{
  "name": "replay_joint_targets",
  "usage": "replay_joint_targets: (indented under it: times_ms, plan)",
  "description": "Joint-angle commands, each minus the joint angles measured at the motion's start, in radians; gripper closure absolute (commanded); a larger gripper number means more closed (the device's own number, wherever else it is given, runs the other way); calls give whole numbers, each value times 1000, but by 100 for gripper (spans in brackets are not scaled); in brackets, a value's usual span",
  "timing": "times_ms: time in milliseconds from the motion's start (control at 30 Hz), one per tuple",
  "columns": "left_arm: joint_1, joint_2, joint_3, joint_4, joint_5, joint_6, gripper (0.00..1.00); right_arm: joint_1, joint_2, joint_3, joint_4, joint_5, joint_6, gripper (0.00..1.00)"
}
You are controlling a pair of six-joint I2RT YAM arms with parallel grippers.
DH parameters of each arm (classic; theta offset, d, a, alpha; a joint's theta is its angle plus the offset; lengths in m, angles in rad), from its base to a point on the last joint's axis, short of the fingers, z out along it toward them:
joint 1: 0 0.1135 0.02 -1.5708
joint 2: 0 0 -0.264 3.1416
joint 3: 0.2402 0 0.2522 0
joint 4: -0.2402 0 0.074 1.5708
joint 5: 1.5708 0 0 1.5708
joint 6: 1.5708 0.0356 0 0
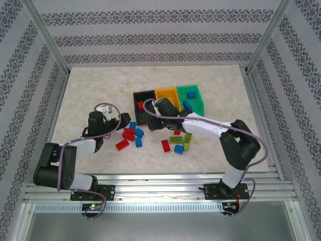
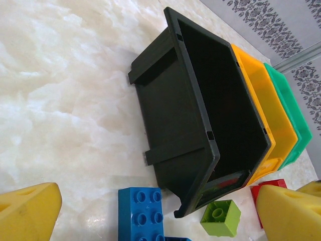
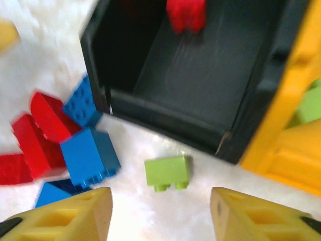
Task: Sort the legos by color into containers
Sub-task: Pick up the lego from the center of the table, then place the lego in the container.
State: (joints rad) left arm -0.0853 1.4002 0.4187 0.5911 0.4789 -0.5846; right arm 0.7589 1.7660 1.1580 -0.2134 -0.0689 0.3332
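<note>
Right jaws spread, empty, just short of black bin [image 3: 165, 118]. Inside it: one red brick [image 3: 185, 14]. Lime brick [image 3: 168, 172] on surface [image 1: 100, 90] by its front wall; red/blue bricks [image 3: 90, 155] off its near-left corner. Yellow-orange bin [image 1: 165, 91] adjoining, contents unclear. Green bin [image 1: 189, 88] beyond holds blue brick [image 1: 187, 105]. Left jaws spread, empty.

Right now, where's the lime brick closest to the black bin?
Right wrist view: the lime brick lies on the table just outside the black bin, by its near wall, with a blue brick toward the picture's left.
</note>
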Motion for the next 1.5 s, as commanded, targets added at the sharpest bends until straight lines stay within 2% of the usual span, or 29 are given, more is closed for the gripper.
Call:
replay_joint_targets:
  times_ms: [0, 133, 333, 500, 667, 900, 1033, 1167, 1267, 1367, 1467]
  plan:
    - [-9, 13, 0, 45, 26, -13, 0, 19, 62, 11, -16, 11, -45, 41]
    - [-8, 12, 1, 37, 16, -9, 0, 50, 134, 85, -79, 65, -82, 35]
    - [-8, 7, 2, 31, 13, -4, 0, 58, 204, 140, -86, 69, -94, 38]
    - [-7, 13, 2, 38, 26, -9, 0, 59, 240, 156, -79, 79, -96, 47]
    - [-8, 7, 2, 37, 25, -9, 0, 61, 225, 143, -82, 93, -98, 65]
    - [-8, 3, 2, 28, 17, -5, 0, 45, 59, 92, -86, 113, -100, 67]
    - [-8, 1, 3, 29, 20, -6, 0, -41, -72, 50, -57, 116, -81, 67]
    - [-8, 0, 2, 34, 25, -11, 0, -160, -128, 34, -22, 118, -60, 67]
    - [-8, -1, 3, 30, 23, -8, 0, -236, -112, 44, 19, 118, -42, 67]
    - [-8, -4, 2, 27, 22, -7, 0, -275, -36, 128, -9, 80, -51, 64]
    - [-7, -7, 3, 23, 20, -2, 0, -277, 26, 188, -41, 92, -65, 42]
